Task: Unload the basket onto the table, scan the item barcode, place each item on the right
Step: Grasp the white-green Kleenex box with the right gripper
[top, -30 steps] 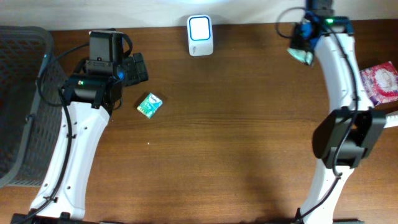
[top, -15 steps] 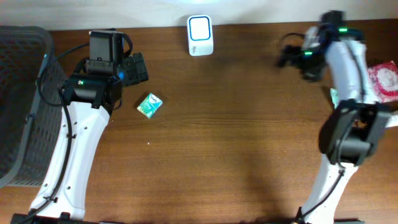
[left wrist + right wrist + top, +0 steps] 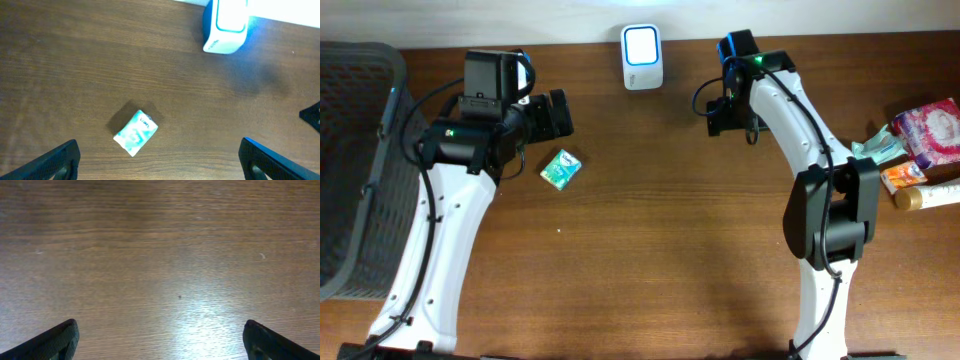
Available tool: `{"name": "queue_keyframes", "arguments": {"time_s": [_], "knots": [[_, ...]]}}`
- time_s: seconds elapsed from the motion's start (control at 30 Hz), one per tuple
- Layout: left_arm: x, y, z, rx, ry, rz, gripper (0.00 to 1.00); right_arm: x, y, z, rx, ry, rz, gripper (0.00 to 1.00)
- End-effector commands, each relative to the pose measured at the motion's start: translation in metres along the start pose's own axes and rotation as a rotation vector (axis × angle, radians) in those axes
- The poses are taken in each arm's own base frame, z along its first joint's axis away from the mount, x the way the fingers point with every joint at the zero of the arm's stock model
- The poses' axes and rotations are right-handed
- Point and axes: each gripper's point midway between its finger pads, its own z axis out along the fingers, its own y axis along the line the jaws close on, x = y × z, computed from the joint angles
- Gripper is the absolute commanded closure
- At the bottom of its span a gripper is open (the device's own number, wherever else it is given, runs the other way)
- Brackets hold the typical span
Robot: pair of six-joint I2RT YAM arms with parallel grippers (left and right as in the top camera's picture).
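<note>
Left pincer [image 3: 159, 155] wide, empty, above teal packet [image 3: 136, 132] lying flat on worktop [image 3: 75, 60]; presumably staged for pickup toward scanner [image 3: 226, 25]. Right pincer [image 3: 161, 330] wide, empty.

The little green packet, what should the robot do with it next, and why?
Probably lower the left fingers around the packet. It lies loose on the table and nothing holds it. The left fingers are wide open, with the packet showing between them in the left wrist view. It must be picked up before it can go to the scanner.
</note>
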Motion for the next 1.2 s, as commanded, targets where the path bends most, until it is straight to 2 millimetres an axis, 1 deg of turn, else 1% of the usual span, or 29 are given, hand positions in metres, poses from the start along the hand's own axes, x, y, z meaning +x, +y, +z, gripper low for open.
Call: {"name": "queue_keyframes", "arguments": {"time_s": [0.0, 0.03, 0.07, 0.1, 0.17, 0.2, 0.23, 0.27, 0.3, 0.33, 0.37, 0.43, 0.5, 0.6, 0.63, 0.67, 0.7, 0.73, 0.77, 0.8, 0.83, 0.87, 0.9, 0.97, 1.0, 1.03, 1.07, 1.1, 1.17], "knots": [[0.028, 0.005, 0.035, 0.008, 0.146, 0.268, 0.0, 0.001, -0.006, 0.004, 0.029, 0.006, 0.009, 0.01], [0.047, 0.022, 0.054, -0.041, 0.242, 0.288, 0.36, 0.001, -0.006, 0.004, 0.029, 0.006, 0.009, 0.01], [0.057, 0.033, 0.065, -0.06, 0.297, 0.272, 0.67, 0.001, -0.006, 0.004, 0.029, 0.006, 0.009, 0.01], [0.067, 0.046, 0.082, -0.08, 0.347, 0.248, 0.83, 0.001, -0.006, 0.004, 0.029, 0.006, 0.009, 0.01], [0.073, 0.067, 0.121, -0.104, 0.377, 0.213, 0.87, 0.001, -0.006, 0.004, 0.029, 0.006, 0.009, 0.01], [0.078, 0.073, 0.137, -0.118, 0.39, 0.211, 0.8, 0.001, -0.006, 0.004, 0.029, 0.006, 0.009, 0.01], [0.086, 0.083, 0.15, -0.164, 0.415, 0.22, 0.82, 0.001, -0.006, 0.004, 0.029, 0.006, 0.009, 0.01], [0.094, 0.097, 0.158, -0.233, 0.446, 0.233, 0.89, 0.001, -0.006, 0.004, 0.029, 0.006, 0.009, 0.01], [0.11, 0.107, 0.17, -0.272, 0.498, 0.243, 0.91, 0.001, -0.006, 0.004, 0.029, 0.006, 0.009, 0.01], [0.121, 0.105, 0.18, -0.249, 0.529, 0.238, 0.97, 0.001, -0.006, 0.004, 0.029, 0.006, 0.009, 0.01], [0.13, 0.096, 0.19, -0.199, 0.547, 0.23, 0.98, 0.001, -0.006, 0.004, 0.029, 0.006, 0.009, 0.01], [0.148, 0.065, 0.201, -0.067, 0.584, 0.221, 0.97, 0.001, -0.006, 0.004, 0.029, 0.006, 0.009, 0.01], [0.166, 0.005, 0.199, 0.121, 0.625, 0.21, 1.0, 0.001, -0.006, 0.004, 0.029, 0.006, 0.009, 0.01], [0.175, -0.075, 0.189, 0.213, 0.613, 0.256, 1.0, 0.001, -0.006, 0.004, 0.029, 0.006, 0.009, 0.01], [0.182, -0.124, 0.176, 0.303, 0.626, 0.22, 1.0, 0.001, -0.006, 0.004, 0.029, 0.006, 0.009, 0.01], [0.19, -0.185, 0.157, 0.464, 0.626, 0.238, 1.0, 0.001, -0.006, 0.004, 0.029, 0.006, 0.009, 0.01], [0.191, -0.209, 0.147, 0.504, 0.613, 0.26, 1.0, 0.001, -0.006, 0.004, 0.029, 0.006, 0.009, 0.01], [0.183, -0.236, 0.134, 0.516, 0.564, 0.321, 0.96, 0.001, -0.006, 0.004, 0.029, 0.006, 0.009, 0.01], [0.167, -0.24, 0.128, 0.473, 0.522, 0.344, 0.93, 0.001, -0.006, 0.004, 0.029, 0.006, 0.009, 0.01], [0.133, -0.227, 0.121, 0.363, 0.453, 0.353, 0.77, 0.001, -0.006, 0.004, 0.029, 0.006, 0.009, 0.01], [0.103, -0.206, 0.117, 0.258, 0.401, 0.344, 0.77, 0.001, -0.006, 0.004, 0.029, 0.006, 0.009, 0.01], [0.074, -0.172, 0.11, 0.151, 0.377, 0.312, 0.75, 0.001, -0.006, 0.004, 0.029, 0.006, 0.009, 0.01], [0.058, -0.136, 0.107, 0.086, 0.398, 0.258, 0.7, 0.001, -0.006, 0.004, 0.029, 0.006, 0.009, 0.01], [0.046, -0.069, 0.111, -0.007, 0.459, 0.147, 0.37, 0.001, -0.006, 0.004, 0.029, 0.006, 0.009, 0.01], [0.041, -0.042, 0.112, -0.041, 0.474, 0.097, 0.34, 0.001, -0.006, 0.004, 0.029, 0.005, 0.009, 0.01], [0.034, -0.017, 0.112, -0.069, 0.476, 0.048, 0.18, -0.012, -0.003, 0.004, 0.017, -0.049, 0.022, 0.01], [0.031, -0.001, 0.112, -0.086, 0.475, 0.019, 0.01, -0.024, 0.011, 0.003, -0.061, -0.09, 0.037, 0.01], [0.025, 0.02, 0.112, -0.138, 0.462, 0.0, 0.01, 0.02, 0.062, -0.01, -0.374, 0.111, 0.033, 0.01], [0.026, 0.048, 0.115, -0.215, 0.465, -0.019, 0.01, 0.029, 0.094, -0.027, -0.576, 0.169, 0.033, 0.01]]}}
